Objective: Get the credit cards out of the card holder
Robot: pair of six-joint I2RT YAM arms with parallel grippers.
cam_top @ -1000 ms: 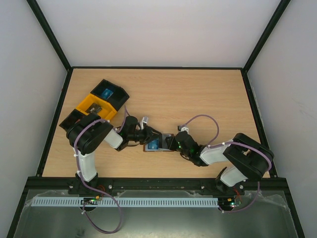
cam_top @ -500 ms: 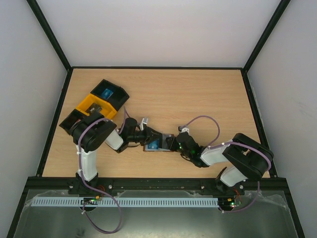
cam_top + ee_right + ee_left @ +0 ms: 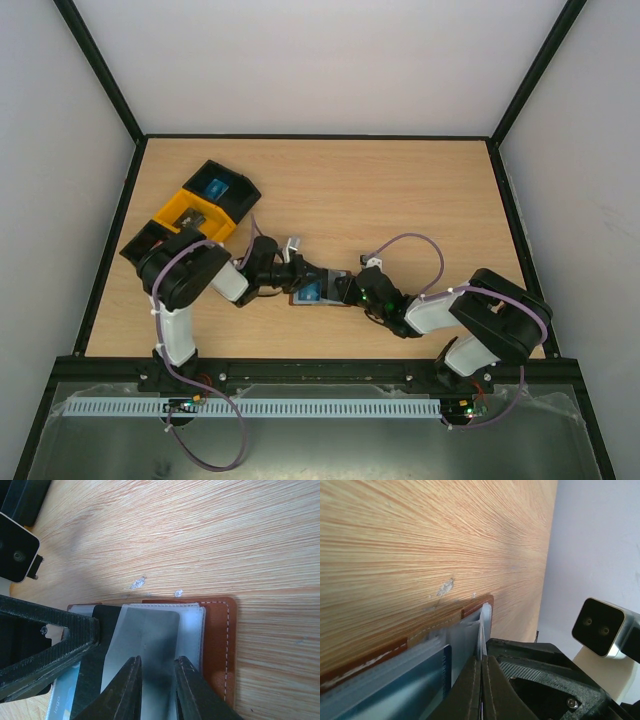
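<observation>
While both arms reach toward the middle of the desk [image 3: 420,200], the card holder [image 3: 311,294] lies open and flat on the wood between their tips, nearer the front edge than the back. The left end effector [image 3: 300,274] comes at it from the left and the right end effector [image 3: 339,290] from the right, the two almost touching above it.

Seen from the left wrist, the left fingers are pressed together on a thin pale sheet [image 3: 483,625] that stands up at the holder's brown stitched border; whether that sheet is a pocket leaf or a card, I cannot tell. Beside it, a blue card [image 3: 427,677] sits in the pocket.

Seen from the right wrist, the right fingers [image 3: 131,680] stand a little apart over the grey inner pocket [image 3: 150,630], with nothing visibly clamped between them; the brown leather shows along the right side. A dark slab [image 3: 107,645] lies just beside the left fingertips, too shadowed to name. No red card shows in any view.

Well apart at the desk's far left corner stand a yellow bin [image 3: 195,212] and a black bin [image 3: 222,185], touching each other.
</observation>
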